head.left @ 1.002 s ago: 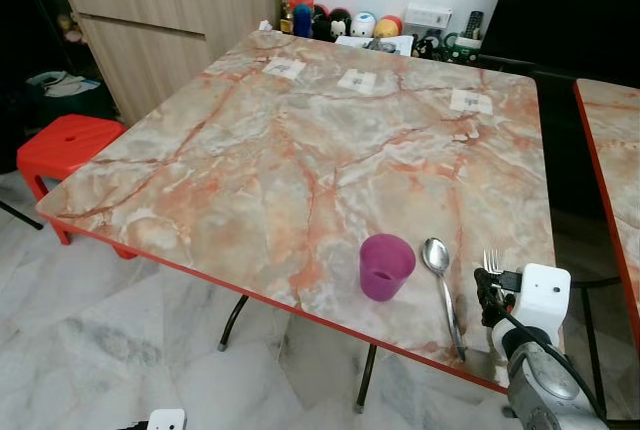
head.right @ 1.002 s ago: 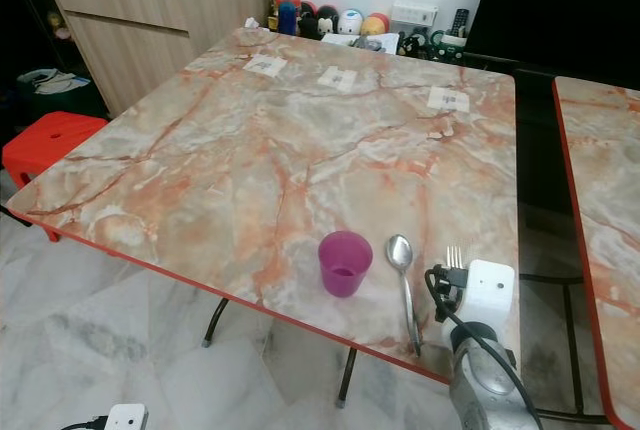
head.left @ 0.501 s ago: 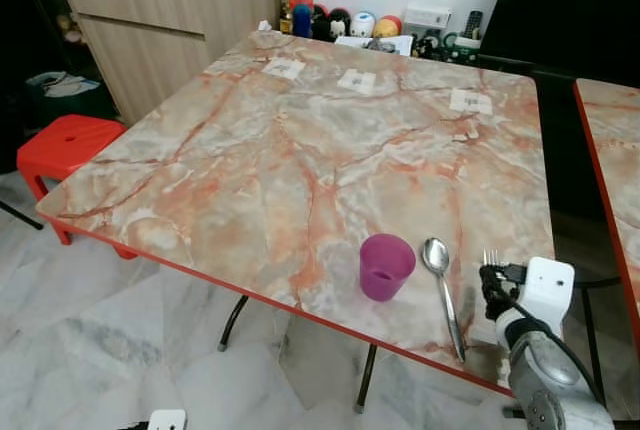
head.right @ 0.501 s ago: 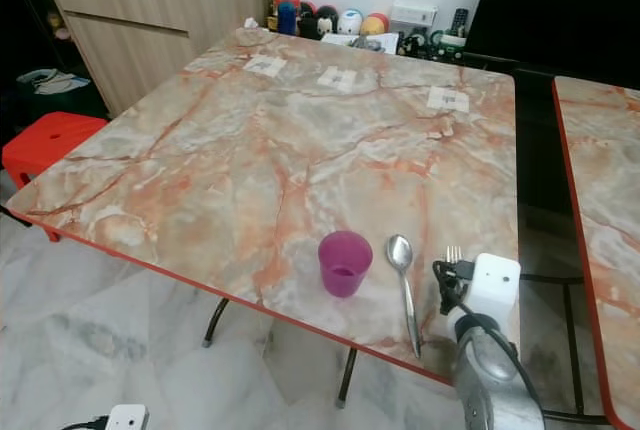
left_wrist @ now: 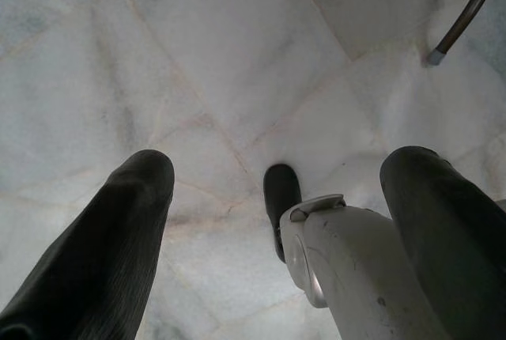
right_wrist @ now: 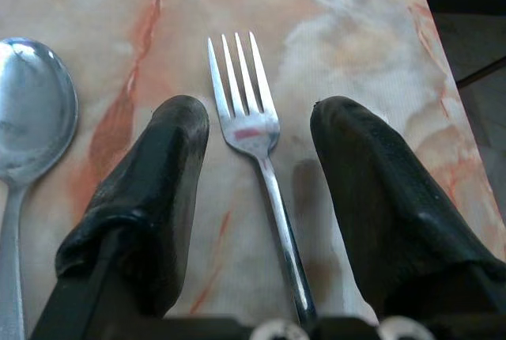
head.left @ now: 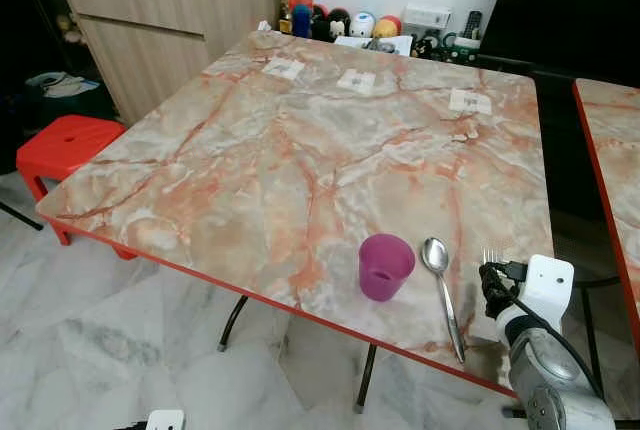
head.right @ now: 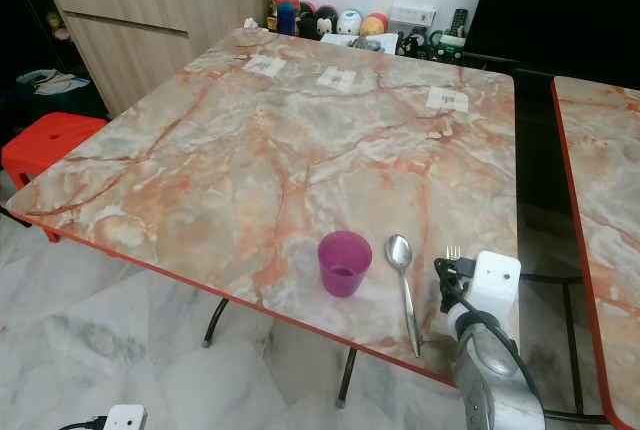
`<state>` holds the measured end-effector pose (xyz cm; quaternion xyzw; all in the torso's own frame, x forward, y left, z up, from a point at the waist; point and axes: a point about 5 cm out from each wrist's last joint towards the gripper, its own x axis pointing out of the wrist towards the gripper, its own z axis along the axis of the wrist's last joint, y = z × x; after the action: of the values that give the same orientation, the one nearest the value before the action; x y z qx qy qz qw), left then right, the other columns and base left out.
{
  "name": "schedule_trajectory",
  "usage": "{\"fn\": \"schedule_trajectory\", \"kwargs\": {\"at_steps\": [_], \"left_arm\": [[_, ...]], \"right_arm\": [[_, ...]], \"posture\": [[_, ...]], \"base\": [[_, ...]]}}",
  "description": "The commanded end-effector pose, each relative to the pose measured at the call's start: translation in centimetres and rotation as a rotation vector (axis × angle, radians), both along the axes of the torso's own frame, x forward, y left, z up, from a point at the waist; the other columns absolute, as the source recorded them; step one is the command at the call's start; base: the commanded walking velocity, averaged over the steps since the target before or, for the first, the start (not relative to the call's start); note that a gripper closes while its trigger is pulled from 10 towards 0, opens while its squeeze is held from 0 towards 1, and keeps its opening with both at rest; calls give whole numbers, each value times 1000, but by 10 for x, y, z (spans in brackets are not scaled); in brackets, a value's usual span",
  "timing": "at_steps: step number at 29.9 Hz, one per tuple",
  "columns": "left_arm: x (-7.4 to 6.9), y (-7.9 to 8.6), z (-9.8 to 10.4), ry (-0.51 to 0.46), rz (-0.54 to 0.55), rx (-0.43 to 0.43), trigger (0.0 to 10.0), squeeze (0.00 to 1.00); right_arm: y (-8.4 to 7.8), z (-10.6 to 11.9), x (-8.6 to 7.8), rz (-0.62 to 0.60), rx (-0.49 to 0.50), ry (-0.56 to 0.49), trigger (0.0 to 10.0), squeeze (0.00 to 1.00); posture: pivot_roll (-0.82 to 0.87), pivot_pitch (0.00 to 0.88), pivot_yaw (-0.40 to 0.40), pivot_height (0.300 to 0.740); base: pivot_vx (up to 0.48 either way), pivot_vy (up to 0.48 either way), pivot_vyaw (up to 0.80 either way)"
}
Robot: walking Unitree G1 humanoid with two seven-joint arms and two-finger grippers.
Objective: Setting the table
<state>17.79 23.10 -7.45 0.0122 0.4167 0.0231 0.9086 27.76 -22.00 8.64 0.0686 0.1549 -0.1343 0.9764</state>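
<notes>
Marble table (head.left: 300,150) with a red edge carries the setting near its front right corner: a purple cup (head.left: 385,266), a spoon (head.left: 441,287) just to its right, and a fork (right_wrist: 257,150) further right again. The cup stands upright with its mouth up; what can be seen of its inside looks empty. The spoon lies beside the cup without touching it, bowl toward the far side of the table and handle toward the near edge. The fork lies flat on the marble, parallel to the spoon and apart from it, tines pointing the same way as the spoon's bowl.

The right gripper (right_wrist: 257,198) hovers low over the fork, its two black fingers (right_wrist: 150,198) spread apart, one on each side of the neck and handle, and neither is pressing the metal. In the head views only the fork's tines show past the white wrist housing (head.left: 545,288).

The left gripper (left_wrist: 277,237) hangs down by the pale marble floor (left_wrist: 198,55), fingers wide apart and holding nothing.

At the table's far edge stand small toys and bottles (head.left: 340,22), with three white cards (head.left: 357,80) lying on the marble in front of them. A red stool (head.left: 68,145) sits at the left, beside a wooden cabinet (head.left: 160,20).
</notes>
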Motion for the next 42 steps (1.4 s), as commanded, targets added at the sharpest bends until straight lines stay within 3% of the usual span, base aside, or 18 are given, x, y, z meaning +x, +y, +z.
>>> {"fn": "schedule_trajectory", "kwargs": {"at_steps": [1,19,20,21,42], "left_arm": [[-10,1,-5,49,-3,-2,10000,0],[-8,1,-5,49,-2,-6,10000,0],[-8,1,-5,49,-1,-7,10000,0],[-8,0,-5,49,0,-9,10000,0],[-8,0,-5,46,16,-18,10000,0]], "right_arm": [[-6,-7,-5,-22,-8,42,10000,0],[2,-22,-16,65,-18,152,10000,0],[3,-22,-15,65,-17,154,9020,0],[3,-22,-14,64,-14,156,0,0],[4,-25,-11,78,-21,177,0,0]], "posture": [[-20,96,-13,740],[-18,111,-14,740],[-18,111,-14,740],[-17,112,-15,740],[-10,116,-18,740]], "base": [[0,0,0],[0,0,0],[0,0,0],[0,0,0],[0,0,0]]}}
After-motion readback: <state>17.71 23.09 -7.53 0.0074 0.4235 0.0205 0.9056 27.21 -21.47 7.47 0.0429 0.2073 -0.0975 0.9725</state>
